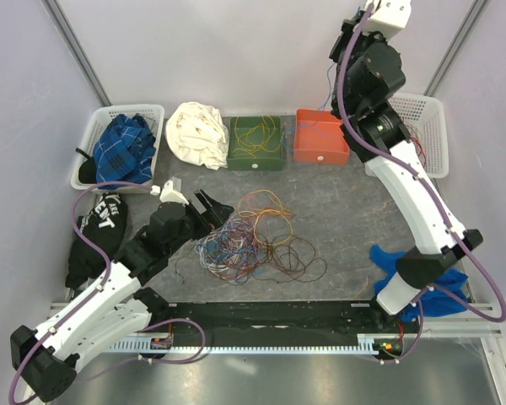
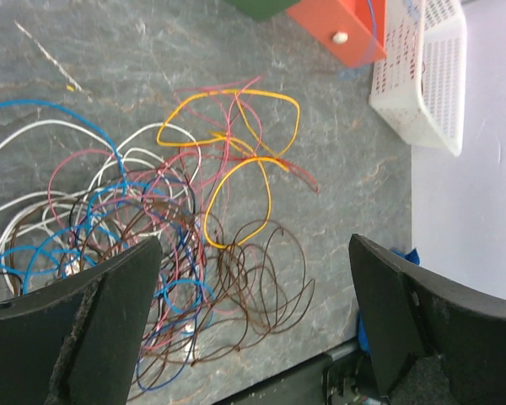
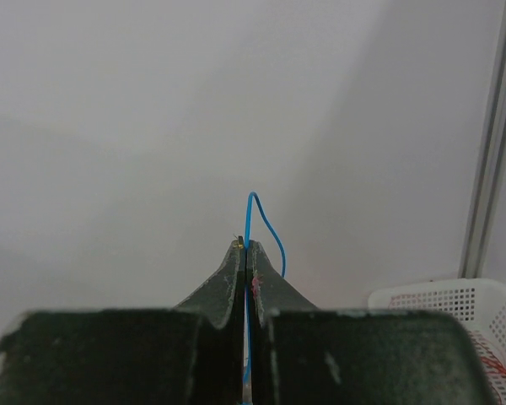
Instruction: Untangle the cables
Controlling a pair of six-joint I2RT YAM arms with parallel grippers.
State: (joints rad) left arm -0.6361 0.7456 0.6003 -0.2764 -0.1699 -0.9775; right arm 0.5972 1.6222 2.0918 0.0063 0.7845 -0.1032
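The cables lie as a loose tangle of yellow, blue, pink, white and brown loops on the grey mat. My left gripper hovers just left of the pile, jaws wide open. In the left wrist view the left gripper frames brown and blue loops, and nothing is held. My right gripper is raised high at the back right, above the orange box. In the right wrist view the right gripper is shut on a thin blue cable that loops out past the fingertips.
A green box with wires in it and an orange box stand at the back. White baskets sit at the back left and back right. A white cloth, a black cloth and a blue cloth lie around the mat.
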